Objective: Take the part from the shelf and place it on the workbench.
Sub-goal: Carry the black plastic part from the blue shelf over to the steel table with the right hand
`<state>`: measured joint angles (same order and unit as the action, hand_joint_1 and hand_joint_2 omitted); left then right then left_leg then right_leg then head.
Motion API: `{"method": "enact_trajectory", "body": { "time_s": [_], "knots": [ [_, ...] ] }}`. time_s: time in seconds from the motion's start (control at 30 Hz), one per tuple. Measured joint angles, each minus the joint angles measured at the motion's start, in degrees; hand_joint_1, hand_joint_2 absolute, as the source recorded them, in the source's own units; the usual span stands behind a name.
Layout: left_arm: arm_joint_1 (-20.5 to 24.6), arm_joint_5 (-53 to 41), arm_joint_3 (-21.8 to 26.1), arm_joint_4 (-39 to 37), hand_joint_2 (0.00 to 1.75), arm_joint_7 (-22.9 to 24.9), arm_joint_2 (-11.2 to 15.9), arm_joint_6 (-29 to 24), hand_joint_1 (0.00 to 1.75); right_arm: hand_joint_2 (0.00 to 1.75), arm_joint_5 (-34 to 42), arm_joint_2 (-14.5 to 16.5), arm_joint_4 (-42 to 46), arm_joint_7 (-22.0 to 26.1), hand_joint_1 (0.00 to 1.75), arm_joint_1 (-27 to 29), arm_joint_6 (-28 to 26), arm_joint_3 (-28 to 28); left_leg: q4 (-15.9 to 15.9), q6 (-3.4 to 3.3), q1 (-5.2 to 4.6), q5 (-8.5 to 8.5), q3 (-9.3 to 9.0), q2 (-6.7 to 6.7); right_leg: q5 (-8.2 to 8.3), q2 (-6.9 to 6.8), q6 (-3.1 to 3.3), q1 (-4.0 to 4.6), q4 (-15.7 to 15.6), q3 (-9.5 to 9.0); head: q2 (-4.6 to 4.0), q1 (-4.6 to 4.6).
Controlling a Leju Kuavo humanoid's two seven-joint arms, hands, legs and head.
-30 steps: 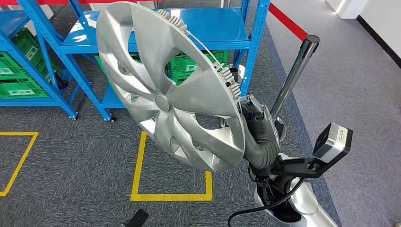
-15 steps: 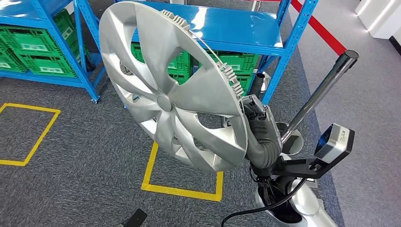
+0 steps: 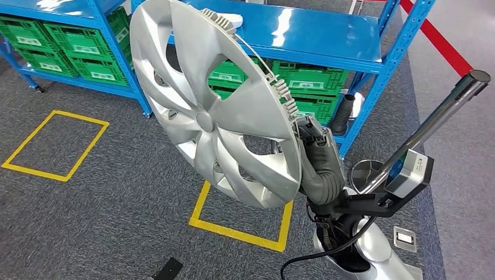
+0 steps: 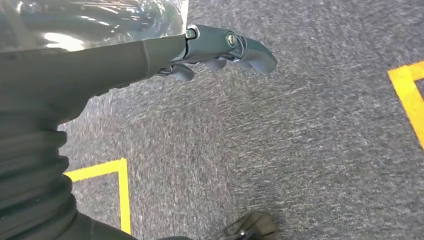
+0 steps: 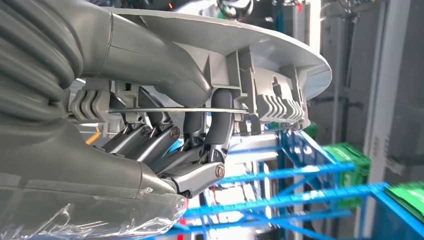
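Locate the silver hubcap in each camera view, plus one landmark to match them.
Head view: the round silver plastic hubcap fills the centre, its rim held by the right hand.
Left wrist view: not in it.
Right wrist view: hubcap's rim and grey clips across the top, fingers hooked over it.
Shared landmark: blue metal shelf, also behind the hand.

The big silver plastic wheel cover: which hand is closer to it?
Right. The right hand grips the silver plastic wheel cover at its rim; the left hand hangs over the grey carpet.
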<state>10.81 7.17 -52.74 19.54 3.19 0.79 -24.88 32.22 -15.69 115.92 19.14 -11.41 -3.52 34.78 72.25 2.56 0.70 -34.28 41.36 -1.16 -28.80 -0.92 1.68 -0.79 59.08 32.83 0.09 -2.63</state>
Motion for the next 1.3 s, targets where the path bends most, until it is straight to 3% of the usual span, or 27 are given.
{"method": "enact_trajectory", "body": {
  "time_s": [0.03, 0.07, 0.1, 0.17, 0.23, 0.3, 0.33, 0.4, 0.43, 0.5, 0.53, 0.57, 0.63, 0.67, 0.7, 0.77, 0.83, 0.9, 0.97, 1.0, 1.03, 1.07, 1.13, 1.2, 1.27, 1.3],
  "knots": [
    [0.0, 0.0, 0.0, 0.0, 1.75, 0.0, 0.0, 0.0, 0.0, 1.75, 0.0, 0.0, 0.0, 0.0, 1.75, 0.1, 0.0, 0.0, 1.3, 0.07, 0.04, -0.05, 0.52, 0.22, -0.06, -0.7, 0.04, 0.04, 0.0, -0.01, 0.0, 0.02],
    [-0.1, 0.0, 0.0, 0.0, 1.75, 0.0, 0.0, 0.0, 0.0, 1.75, 0.0, 0.0, 0.0, 0.0, 1.75, 0.1, -0.1, 0.0, 0.6, 0.04, 0.04, 0.91, 0.04, 0.33, -0.12, -1.32, 0.03, 0.08, 0.1, -0.03, 0.0, 0.04],
    [-0.1, 0.0, 0.0, 0.0, 1.75, 0.0, 0.0, 0.0, 0.0, 1.75, 0.0, 0.0, 0.0, 0.0, 1.75, 0.1, -0.1, 0.0, -2.2, -0.14, -0.01, 2.67, -1.41, 0.55, -0.21, -1.92, -0.03, 0.13, 0.1, -0.11, 0.0, 0.06],
    [-0.1, 0.1, 0.0, 0.0, 1.75, 0.0, 0.0, 0.0, 0.0, 1.75, 0.0, 0.0, 0.0, 0.0, 1.75, 0.1, -0.1, 0.0, -9.5, -0.93, -0.51, 5.68, -5.14, 2.39, -0.43, -2.96, -0.33, 0.36, 0.2, -0.33, 0.0, 0.1],
    [0.0, 0.2, 0.0, 0.0, 1.75, 0.0, 0.0, 0.0, 0.0, 1.75, 0.0, 0.0, 0.0, -0.1, 1.75, 0.0, -0.1, 0.0, -13.4, -1.81, -1.13, 6.35, -6.9, 3.91, -0.58, -3.94, -0.81, 0.63, 0.2, -0.42, 0.0, 0.08],
    [-0.1, 0.3, 0.0, 0.0, 1.75, -0.1, 0.0, 0.0, 0.0, 1.75, 0.0, 0.0, 0.0, -0.2, 1.75, 0.0, -0.2, 0.0, -13.8, -2.39, -1.25, 6.31, -6.91, 3.28, -0.62, -4.93, -1.38, 0.73, 0.0, -0.54, 0.0, 0.04],
    [-0.3, 0.4, 0.0, 0.0, 1.75, -0.1, 0.0, 0.0, 0.0, 1.75, 0.0, 0.0, 0.0, -0.3, 1.75, -0.1, -0.2, 0.0, -14.0, -2.63, -1.12, 6.45, -6.95, 2.78, -0.92, -4.67, -1.7, 0.68, 0.1, -0.58, 0.0, 0.01],
    [-0.3, 0.6, 0.0, 0.0, 1.75, -0.2, 0.0, -0.2, 0.0, 1.75, 0.0, 0.0, 0.1, -0.4, 1.75, -0.2, -0.2, -0.1, -14.5, -3.12, -0.71, 6.8, -7.09, 1.91, -2.87, -2.43, -2.23, 0.52, 2.6, 0.4, 0.0, -0.12],
    [-0.2, 0.7, 0.0, 0.0, 1.75, -0.2, -0.1, -0.5, 0.0, 1.75, 0.0, 0.0, 0.1, -0.4, 1.75, -0.2, -0.3, -0.1, -14.6, -3.25, -0.58, 6.89, -7.08, 1.45, -4.61, -0.89, -2.4, 0.41, 5.6, 1.78, 0.0, -0.23],
    [-0.3, 0.9, 0.0, 0.0, 1.75, -0.3, -0.4, -1.0, 0.0, 1.75, 0.0, 0.0, 0.1, -0.6, 1.75, -0.1, -0.3, -0.1, -14.5, -3.4, -0.56, 6.95, -7.02, 0.39, -7.65, 0.46, -2.6, 0.32, 13.0, 5.28, 0.0, -0.41],
    [-0.4, 1.0, 0.0, 0.0, 1.75, -0.3, -0.5, -1.3, 0.0, 1.75, 0.0, 0.0, 0.0, -0.7, 1.75, -0.1, -0.3, -0.1, -14.5, -3.4, -0.56, 6.95, -7.02, -0.22, -7.94, 0.62, -2.67, 0.32, 15.2, 6.47, 0.0, -0.43],
    [-0.5, 1.1, 0.0, 0.0, 1.75, -0.3, -0.7, -1.4, 0.0, 1.75, 0.0, 0.0, 0.0, -0.7, 1.75, 0.0, -0.4, -0.1, -14.4, -3.39, -0.55, 6.94, -7.03, -0.84, -7.03, 0.67, -2.69, 0.3, 15.4, 6.69, 0.0, -0.43],
    [-0.7, 1.1, 0.0, 0.0, 1.75, -0.3, -1.0, -1.4, 0.0, 1.75, 0.0, 0.0, 0.0, -0.9, 1.75, -0.1, -0.5, -0.1, -14.1, -3.22, -0.45, 6.83, -7.03, -2.22, -2.67, 1.6, -2.61, 0.16, 9.6, 4.43, 0.0, -0.45],
    [-0.6, 1.2, 0.0, 0.0, 1.75, -0.4, -1.1, -1.4, 0.0, 1.75, 0.0, 0.0, 0.0, -1.0, 1.75, -0.2, -0.5, -0.1, -13.8, -3.02, -0.44, 6.76, -6.86, -2.86, -0.9, 2.97, -2.52, 0.01, 6.1, 2.94, 0.0, -0.43],
    [-0.6, 1.2, 0.0, 0.0, 1.75, -0.5, -1.2, -1.4, 0.0, 1.75, 0.0, 0.0, 0.0, -1.1, 1.75, -0.3, -0.6, -0.1, -13.5, -2.77, -0.4, 6.73, -6.52, -3.49, 0.13, 4.23, -2.39, -0.14, 3.1, 1.74, 0.0, -0.41],
    [-0.6, 1.3, 0.0, 0.0, 1.75, -0.6, -1.4, -1.4, 0.0, 1.75, 0.0, 0.0, 0.1, -1.3, 1.75, -0.4, -0.7, -0.1, -13.1, -2.11, -0.19, 6.95, -5.62, -4.6, 0.11, 5.55, -2.03, -0.15, 1.2, 1.05, 0.0, -0.35],
    [-0.9, 1.3, 0.0, 0.0, 1.75, -0.7, -1.4, -1.3, 0.0, 1.75, 0.0, 0.0, 0.1, -1.5, 1.75, -0.5, -0.8, 0.0, -13.1, -1.46, -0.06, 7.12, -5.13, -5.25, 0.21, 4.43, -1.45, -0.2, 0.7, 0.99, 0.0, -0.34],
    [-0.9, 1.3, 0.0, 0.0, 1.75, -0.7, -1.5, -1.3, 0.0, 1.75, 0.0, 0.0, 0.1, -1.6, 1.75, -0.7, -0.8, 0.0, -11.2, -0.76, -0.2, 5.78, -4.23, -3.31, 0.38, 2.98, -0.83, -0.44, 0.2, 0.59, 0.0, 0.11],
    [-0.8, 1.3, 0.0, 0.0, 1.75, -0.8, -1.6, -1.3, 0.0, 1.75, 0.0, 0.0, 0.2, -1.7, 1.75, -0.8, -0.8, 0.0, -5.1, -0.06, -0.07, 2.6, -1.51, -0.56, 0.32, 1.37, -0.44, -0.43, 0.0, 0.26, 0.0, 0.63],
    [-0.8, 1.4, 0.0, 0.0, 1.75, -0.9, -1.6, -1.3, 0.0, 1.75, 0.0, 0.0, 0.2, -1.8, 1.75, -0.9, -0.9, 0.0, -1.5, 0.19, 0.09, 1.14, 0.18, 0.02, 0.25, 0.53, -0.35, -0.4, 0.1, 0.21, 0.0, 0.67],
    [-0.8, 1.5, 0.0, 0.0, 1.75, -0.9, -1.7, -1.3, 0.0, 1.75, 0.0, 0.0, 0.1, -1.9, 1.75, -0.8, -0.9, 0.0, 1.1, 0.36, 0.21, 0.47, 1.34, 0.26, 0.19, -0.23, -0.34, -0.39, 0.1, 0.17, 0.0, 0.69],
    [-0.9, 1.5, 0.0, 0.0, 1.75, -0.9, -1.7, -1.3, 0.0, 1.75, 0.0, 0.0, 0.1, -2.0, 1.75, -0.8, -0.9, 0.0, 1.7, 0.44, 0.31, 0.86, 1.55, 0.35, 0.12, -0.94, -0.4, -0.39, 0.1, 0.14, 0.0, 0.71],
    [-0.9, 1.6, 0.0, 0.0, 1.75, -0.9, -1.7, -1.3, 0.0, 1.75, 0.0, 0.0, 0.1, -2.0, 1.75, -0.9, -0.9, 0.1, -3.5, 0.34, 0.39, 4.27, -1.22, 1.02, -0.11, -2.17, -0.69, -0.39, 0.1, -0.08, 0.0, 0.73],
    [-0.8, 1.7, 0.0, 0.0, 1.75, -0.9, -1.8, -1.3, 0.0, 1.75, -0.1, 0.0, 0.1, -2.0, 1.75, -1.0, -1.0, 0.1, -10.4, -0.23, -0.09, 6.69, -4.9, 3.2, -0.43, -3.18, -1.21, -0.15, 0.2, -0.37, 0.0, 0.77],
    [-0.8, 1.9, 0.0, 0.0, 1.75, -1.0, -1.8, -1.3, 0.0, 1.75, -0.2, 0.0, 0.1, -2.1, 1.75, -1.2, -1.0, 0.1, -13.0, -1.08, -0.66, 6.72, -5.97, 4.42, -0.62, -4.12, -1.8, 0.17, 0.2, -0.54, 0.0, 0.66],
    [-0.8, 2.0, 0.0, 0.0, 1.75, -1.0, -1.8, -1.4, 0.0, 1.75, -0.3, 0.0, 0.1, -2.2, 1.75, -1.3, -1.1, 0.1, -13.2, -1.52, -0.75, 6.74, -5.85, 4.01, -0.65, -4.62, -2.1, 0.23, 0.1, -0.65, 0.0, 0.6]
  ]
}}
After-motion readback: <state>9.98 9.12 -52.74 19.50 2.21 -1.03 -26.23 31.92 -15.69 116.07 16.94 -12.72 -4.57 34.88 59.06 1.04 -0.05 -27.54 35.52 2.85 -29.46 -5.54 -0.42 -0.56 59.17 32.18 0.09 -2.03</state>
